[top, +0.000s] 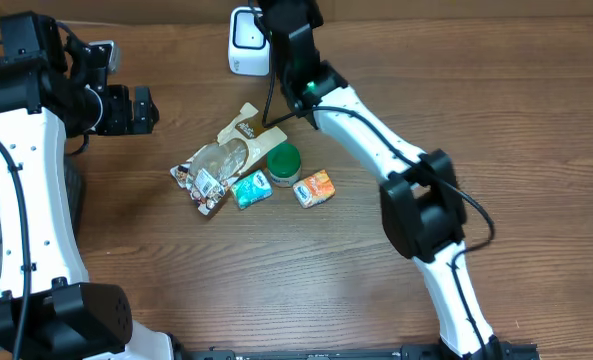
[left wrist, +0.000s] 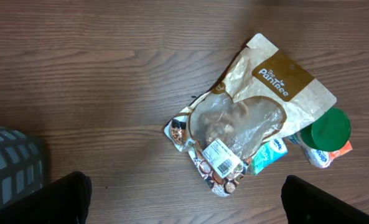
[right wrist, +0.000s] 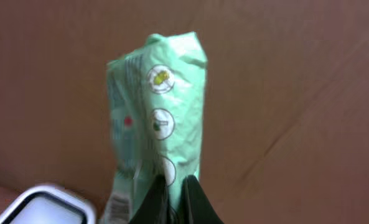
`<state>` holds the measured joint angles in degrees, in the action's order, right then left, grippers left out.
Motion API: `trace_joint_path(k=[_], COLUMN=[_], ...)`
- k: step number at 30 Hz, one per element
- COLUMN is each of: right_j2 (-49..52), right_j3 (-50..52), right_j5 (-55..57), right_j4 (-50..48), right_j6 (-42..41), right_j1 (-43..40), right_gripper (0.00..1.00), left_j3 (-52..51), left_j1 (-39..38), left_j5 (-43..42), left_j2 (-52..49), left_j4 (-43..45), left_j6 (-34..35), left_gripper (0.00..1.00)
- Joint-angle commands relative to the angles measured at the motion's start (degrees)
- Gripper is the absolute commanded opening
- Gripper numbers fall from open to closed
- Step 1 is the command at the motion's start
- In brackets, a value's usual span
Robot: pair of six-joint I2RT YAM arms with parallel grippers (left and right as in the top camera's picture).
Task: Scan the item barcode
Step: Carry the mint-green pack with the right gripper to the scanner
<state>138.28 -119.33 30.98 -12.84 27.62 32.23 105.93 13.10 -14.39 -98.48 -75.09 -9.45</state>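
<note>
Brown wood-grain table [top: 176, 290]. A small cluster sits near its middle:
- Tan pouch [left wrist: 246, 118] with a clear window lies flat, white label near its lower end.
- Green-lidded tub [top: 283, 162] stands against the pouch's right edge.
- Teal packet [top: 251, 188] is tucked at the pouch's lower side, beside the tub.
- Orange packet [top: 314, 188] is just right of the tub.

White scanner [top: 246, 42] stands at the far edge, apart from the cluster.

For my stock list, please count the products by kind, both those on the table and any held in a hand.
Pouch: 1
Green-lidded container: 1
Small packets: 3 (teal packet, orange packet, pale green packet in the right hand)
Total: 5
</note>
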Motion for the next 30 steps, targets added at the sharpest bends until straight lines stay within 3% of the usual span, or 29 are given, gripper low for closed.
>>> trace_joint_path(k=[1, 9, 16, 30], right_j2=[3.3, 8.0, 8.5, 10.5], right_j3=[-1.0, -1.0, -1.0, -1.0], right_j5=[-0.8, -15.8, -18.6, -28.8], right_j4=[-7.8, -12.2, -11.9, -15.8], right_j6=[11.6, 22.1, 32.8, 35.1], right_j1=[-0.1, -0.1, -0.2, -1.7], right_gripper=[0.04, 0.04, 0.04, 0.04], left_j3=[1.1, 1.1, 1.1, 1.1], left_j1=[-0.4, -0.4, -0.4, -0.4], left_j5=[-0.4, -0.4, -0.4, -0.4], left_j2=[0.7, 0.7, 0.7, 0.7], left_j4=[0.1, 0.1, 0.1, 0.1], left_j6=[-1.3, -1.3, -1.3, -1.3], left_gripper=[1.0, 1.0, 1.0, 1.0])
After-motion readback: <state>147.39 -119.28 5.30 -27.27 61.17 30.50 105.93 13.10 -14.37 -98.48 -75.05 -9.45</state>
